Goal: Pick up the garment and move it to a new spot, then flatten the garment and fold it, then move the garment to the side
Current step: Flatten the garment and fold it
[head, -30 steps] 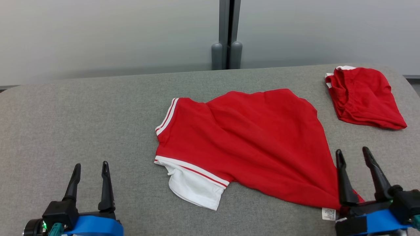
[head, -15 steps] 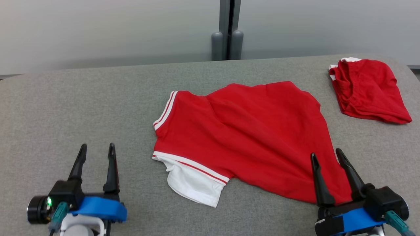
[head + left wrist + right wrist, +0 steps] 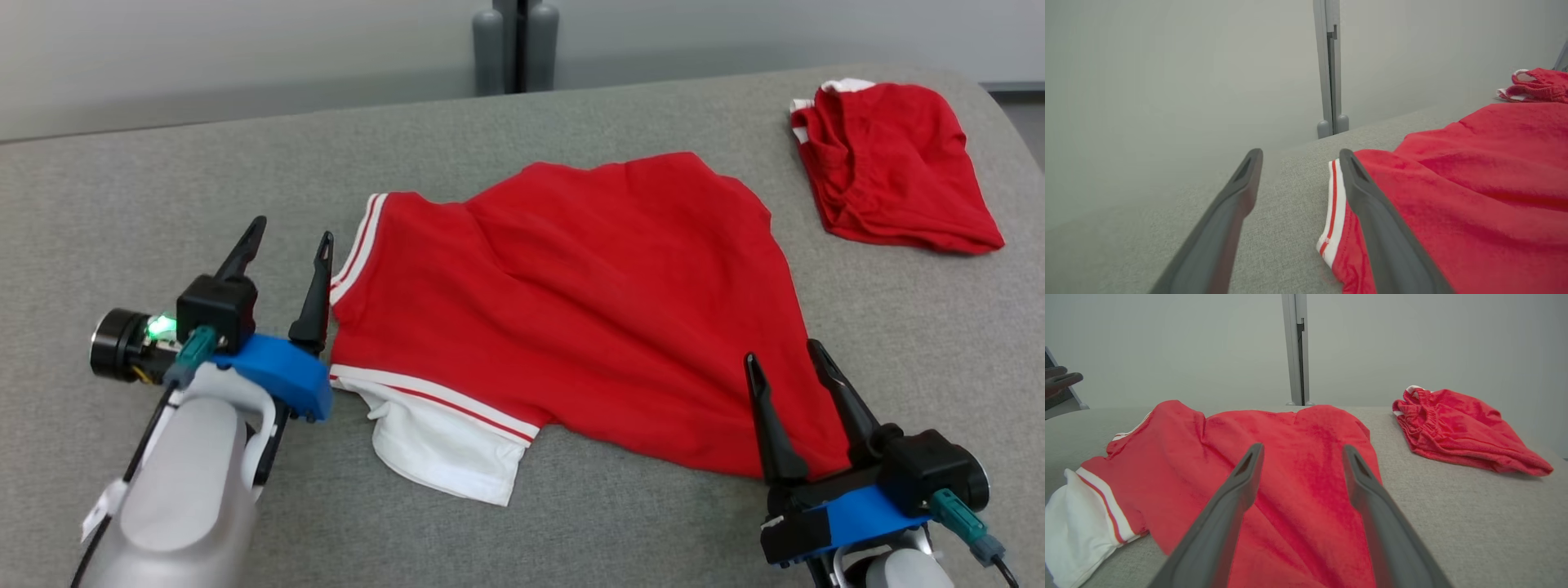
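garment (image 3: 588, 302): red shirt with white trim, spread out mid-table, wrinkled, not folded. table (image 3: 163, 188) is grey fabric. There is a wide bare stretch left of the garment, a narrower bare strip along its near edge, and a bare band behind it up to the table's far edge. The table's far right corner rounds off beyond the garment's right side.

left gripper (image 3: 293, 227): jaws apart, empty, just beside the garment's striped cuff (image 3: 357, 245) on its left side. Inner finger is at the cuff edge, can't tell if it touches.

right gripper (image 3: 781, 349): jaws apart, empty, over the garment's near right corner, fingers pointing across the red cloth.

white sleeve (image 3: 441, 445) sticks out at the garment's near left. red bundle (image 3: 890, 180), bunched, lies right of and behind the garment, apart from it. grey post (image 3: 514, 41) stands behind the garment, past the far edge.
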Motion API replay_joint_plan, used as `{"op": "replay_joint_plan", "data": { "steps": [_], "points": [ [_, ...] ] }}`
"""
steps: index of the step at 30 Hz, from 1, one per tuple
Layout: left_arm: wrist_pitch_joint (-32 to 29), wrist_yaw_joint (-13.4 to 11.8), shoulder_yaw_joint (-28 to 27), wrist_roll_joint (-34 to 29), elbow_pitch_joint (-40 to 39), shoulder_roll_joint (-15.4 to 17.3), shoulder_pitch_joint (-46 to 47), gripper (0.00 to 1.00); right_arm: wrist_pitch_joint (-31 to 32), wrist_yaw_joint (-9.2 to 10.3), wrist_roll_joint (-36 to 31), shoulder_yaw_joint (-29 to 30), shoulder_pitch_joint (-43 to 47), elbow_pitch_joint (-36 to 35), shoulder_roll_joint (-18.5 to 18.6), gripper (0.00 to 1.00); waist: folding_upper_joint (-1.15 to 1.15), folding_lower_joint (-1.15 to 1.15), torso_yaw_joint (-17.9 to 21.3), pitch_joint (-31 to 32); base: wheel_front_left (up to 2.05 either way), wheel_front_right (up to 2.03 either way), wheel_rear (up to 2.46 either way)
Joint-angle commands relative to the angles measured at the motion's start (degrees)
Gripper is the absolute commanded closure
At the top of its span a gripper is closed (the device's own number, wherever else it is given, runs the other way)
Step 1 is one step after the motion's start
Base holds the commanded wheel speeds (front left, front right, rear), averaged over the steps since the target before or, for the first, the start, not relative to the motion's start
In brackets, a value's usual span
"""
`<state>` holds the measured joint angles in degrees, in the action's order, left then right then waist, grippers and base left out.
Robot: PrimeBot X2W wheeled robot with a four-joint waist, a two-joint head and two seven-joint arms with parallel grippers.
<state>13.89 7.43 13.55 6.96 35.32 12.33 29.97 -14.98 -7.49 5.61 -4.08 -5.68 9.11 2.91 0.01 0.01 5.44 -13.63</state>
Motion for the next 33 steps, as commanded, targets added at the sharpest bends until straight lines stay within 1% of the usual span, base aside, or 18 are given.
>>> {"op": "replay_joint_plan", "data": {
  "steps": [1, 5, 11, 18, 21, 23, 24, 25, 26, 29, 33],
  "points": [
    [-0.2, 0.0, 0.3, 0.6, 0.7, 0.1, 1.1, 0.0, -0.3, -0.01, 0.1, 0.0, -0.7, 0.1, 0.0, 0.0, -0.01, -0.01, 0.1, -0.3, 0.0, 0.0, 0.0],
    [-2.4, 0.0, 3.9, 2.8, 6.8, 0.7, 5.1, 0.0, -0.3, -0.01, 0.7, -0.2, -1.5, 0.3, 0.0, 0.0, -0.01, -0.01, 1.0, -1.5, 0.0, 0.0, 0.0],
    [-5.0, 0.1, 8.2, 5.8, 14.1, 1.0, 7.2, 0.0, -0.3, -0.01, 1.0, 0.0, -1.8, 0.4, 0.0, 0.0, -0.01, -0.01, 1.5, -2.4, 0.0, 0.0, 0.0],
    [-7.3, 0.1, 12.8, 10.1, 18.9, 0.3, 7.7, 0.0, -0.3, -0.01, 0.8, -0.3, -2.6, 0.7, 0.0, 0.0, -0.01, -0.01, 1.6, -2.6, 0.0, 0.0, 0.0],
    [-9.3, 0.1, 14.5, 12.4, 20.8, -0.5, 7.9, 0.0, -0.3, -0.01, 0.8, -0.6, -2.7, 1.0, 0.0, 0.0, -0.01, -0.01, 1.8, -2.6, 0.0, 0.0, 0.0],
    [-8.9, 0.1, 15.6, 14.4, 20.9, -1.1, 7.9, 0.0, -0.3, -0.01, 0.8, -0.9, -3.1, 1.0, 0.0, 0.0, -0.01, -0.01, 2.0, -2.6, 0.0, 0.0, 0.0],
    [-9.1, 0.1, 16.3, 14.8, 21.2, -1.0, 8.2, 0.32, -0.3, -0.01, 0.8, -1.0, -3.2, 1.0, 0.0, 0.0, -0.01, -0.01, 2.2, -2.6, 0.0, 0.0, 0.0],
    [-8.7, 0.1, 17.0, 15.0, 21.1, -0.9, 8.7, 0.91, -0.3, -0.01, 0.8, -1.1, -3.3, 0.9, 0.0, 0.0, -0.01, -0.01, 2.3, -2.6, 0.0, 0.0, 0.0],
    [-7.8, 0.1, 17.5, 15.6, 21.0, -0.8, 9.3, 1.0, -0.3, -0.01, 0.7, -1.1, -3.2, 0.8, 0.0, 0.0, -0.01, -0.01, 2.4, -2.7, 0.0, 0.0, 0.0],
    [-4.0, 0.1, 18.1, 15.5, 20.7, -0.4, 11.6, 1.0, -0.3, -0.01, 0.5, -0.9, -2.9, 0.6, 0.0, 0.0, -0.01, -0.01, 2.6, -2.6, 0.0, 0.0, 0.0],
    [-0.3, -0.4, 18.0, 15.1, 20.7, -1.4, 14.2, 1.0, -0.3, -0.01, 0.1, -0.6, -2.5, 0.5, 0.0, 0.0, -0.01, -0.01, 2.6, -2.5, 0.0, 0.0, 0.0]
  ]
}}
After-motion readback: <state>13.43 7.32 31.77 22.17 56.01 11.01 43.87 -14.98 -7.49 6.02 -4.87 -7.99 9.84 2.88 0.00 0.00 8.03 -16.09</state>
